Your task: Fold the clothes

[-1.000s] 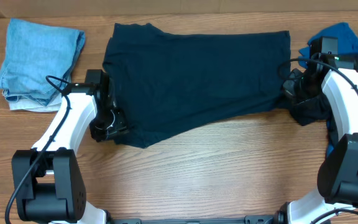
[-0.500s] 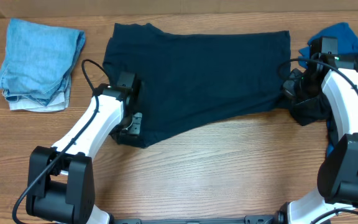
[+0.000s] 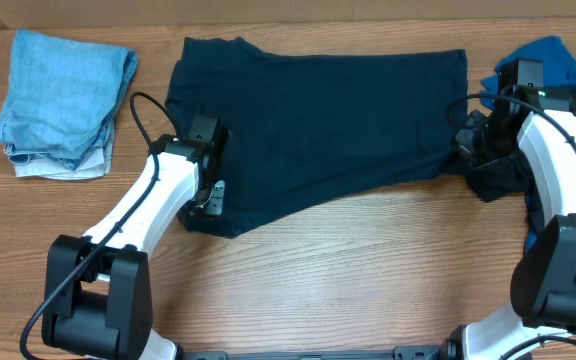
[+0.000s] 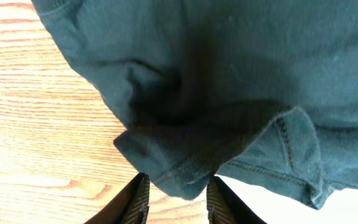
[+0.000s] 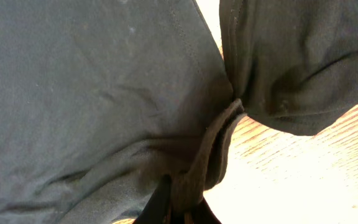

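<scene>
A dark navy shirt (image 3: 318,120) of the clothes lies spread flat across the far middle of the table. My left gripper (image 3: 208,200) is at its near-left corner. In the left wrist view the left gripper (image 4: 178,186) stands open, a bunched fold of the shirt (image 4: 185,168) dipping between its fingers and touching only the right one. My right gripper (image 3: 465,140) is at the shirt's right edge. It (image 5: 182,208) is shut on a gathered strip of the shirt (image 5: 92,81).
A stack of pale light-blue garments (image 3: 63,100) lies at the far left. A bright blue shirt (image 3: 543,55) and another dark garment (image 3: 498,175) lie under the right arm at the right edge. Bare wood runs along the near side.
My left gripper has turned at the shirt's near-left corner, and its fingers have narrowed around the fold. The right arm has not moved.
</scene>
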`<action>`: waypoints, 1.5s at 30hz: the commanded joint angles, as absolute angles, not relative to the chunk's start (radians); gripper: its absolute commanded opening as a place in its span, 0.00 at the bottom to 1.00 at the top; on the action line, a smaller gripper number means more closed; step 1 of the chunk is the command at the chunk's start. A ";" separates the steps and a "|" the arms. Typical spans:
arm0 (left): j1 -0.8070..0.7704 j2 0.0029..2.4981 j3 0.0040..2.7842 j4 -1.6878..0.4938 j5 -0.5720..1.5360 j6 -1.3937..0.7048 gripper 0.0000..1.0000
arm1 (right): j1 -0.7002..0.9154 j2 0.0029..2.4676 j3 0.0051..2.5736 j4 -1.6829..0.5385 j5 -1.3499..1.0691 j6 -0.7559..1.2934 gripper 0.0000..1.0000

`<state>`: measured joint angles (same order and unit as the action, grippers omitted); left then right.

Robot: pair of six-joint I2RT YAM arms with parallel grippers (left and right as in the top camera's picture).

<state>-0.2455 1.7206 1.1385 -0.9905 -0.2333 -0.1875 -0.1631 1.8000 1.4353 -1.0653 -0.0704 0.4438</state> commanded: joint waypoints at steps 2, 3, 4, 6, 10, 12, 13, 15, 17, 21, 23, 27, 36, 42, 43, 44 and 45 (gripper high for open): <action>-0.252 1.730 1.112 -0.964 -0.270 -0.190 0.34 | -0.161 1.784 1.460 -1.060 -0.053 0.438 0.04; -0.252 1.730 1.104 -0.955 -0.270 -0.188 0.34 | -0.161 1.784 1.460 -1.060 -0.054 0.437 0.04; -0.252 1.730 1.090 -0.943 -0.270 -0.187 0.34 | -0.161 1.784 1.460 -1.060 -0.053 0.438 0.04; -0.252 1.730 1.079 -0.931 -0.270 -0.187 0.34 | -0.161 1.784 1.460 -1.060 -0.054 0.438 0.04; -0.252 1.730 1.079 -0.923 -0.273 -0.187 0.18 | -0.161 1.784 1.460 -1.060 -0.053 0.438 0.04; -0.251 1.730 1.079 -0.915 -0.273 -0.187 0.07 | -0.161 1.784 1.460 -1.060 -0.054 0.438 0.04; -0.251 1.730 1.079 -0.911 -0.273 -0.187 0.04 | -0.161 1.784 1.460 -1.060 -0.054 0.437 0.04; -0.251 1.730 1.080 -0.910 -0.273 -0.187 0.04 | -0.161 1.784 1.460 -1.061 -0.053 0.437 0.04; -0.251 1.729 1.082 -0.912 -0.288 -0.180 0.04 | -0.161 1.784 1.460 -1.061 -0.053 0.437 0.04; -0.249 1.729 1.120 -0.915 -0.295 -0.179 0.04 | -0.161 1.784 1.460 -1.061 -0.054 0.437 0.04; -0.248 1.729 1.149 -0.928 -0.295 -0.179 0.04 | -0.161 1.784 1.460 -1.061 -0.054 0.438 0.04; -0.223 1.729 1.226 -0.979 -0.294 -0.179 0.04 | -0.161 1.784 1.460 -1.061 -0.053 0.438 0.04; -0.065 1.729 1.251 -0.904 -0.178 -0.181 0.04 | -0.161 1.784 1.460 -1.064 0.017 0.438 0.04; -0.032 1.729 1.251 -0.826 -0.121 -0.181 0.04 | -0.161 1.784 1.460 -1.051 0.022 0.438 0.04; -0.032 1.729 1.251 -0.813 -0.121 -0.181 0.04 | -0.161 1.784 1.460 -1.045 0.022 0.438 0.04; -0.032 1.729 1.251 -0.800 -0.121 -0.181 0.04 | -0.161 1.784 1.460 -1.037 0.022 0.438 0.04; -0.032 1.729 1.251 -0.792 -0.121 -0.181 0.04 | -0.161 1.784 1.460 -1.030 0.022 0.438 0.04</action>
